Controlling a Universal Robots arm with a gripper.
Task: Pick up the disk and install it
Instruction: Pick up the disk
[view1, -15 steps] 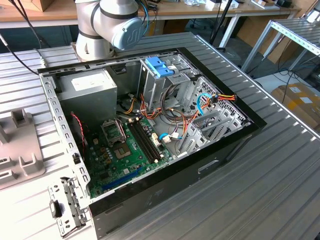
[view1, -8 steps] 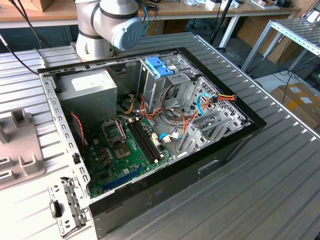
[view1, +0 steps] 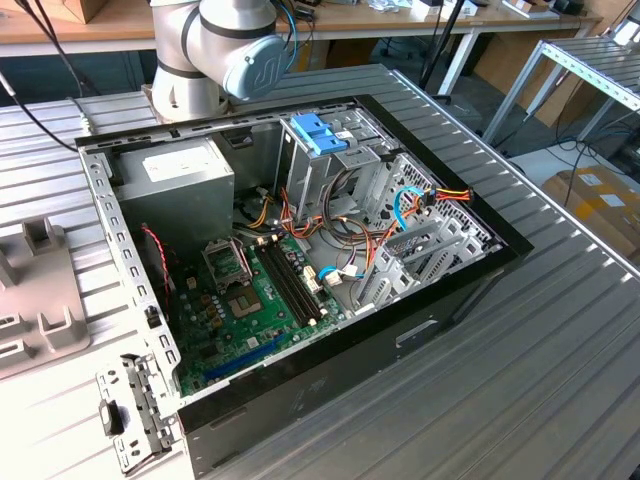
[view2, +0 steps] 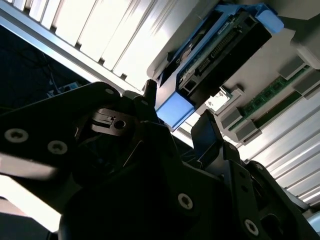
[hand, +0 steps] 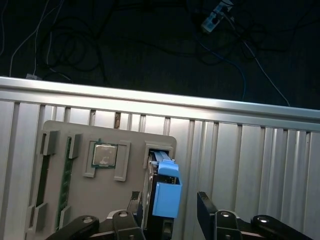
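Observation:
The disk (hand: 161, 176) stands on edge in a slot of a grey holder tray (hand: 107, 197), its bright blue end tab (hand: 166, 199) toward the camera. In the second wrist view the disk (view2: 225, 45) shows its dark body and connector side inside the light-blue frame. My gripper (hand: 169, 205) is open, one finger on each side of the blue tab. One fingertip (hand: 134, 201) is close beside the disk, while the other fingertip (hand: 204, 201) stands apart from it. The second wrist view shows the gripper (view2: 177, 112) straddling the tab the same way.
The holder tray also carries a processor chip (hand: 103, 154) and a memory stick (hand: 65, 170). The ribbed metal table ends at an edge (hand: 150, 99), with dark floor and cables beyond. The open computer case (view1: 478, 258) lies on the table, with a metal drive cage (view1: 318, 150) inside; the arm's base (view1: 220, 50) stands behind it.

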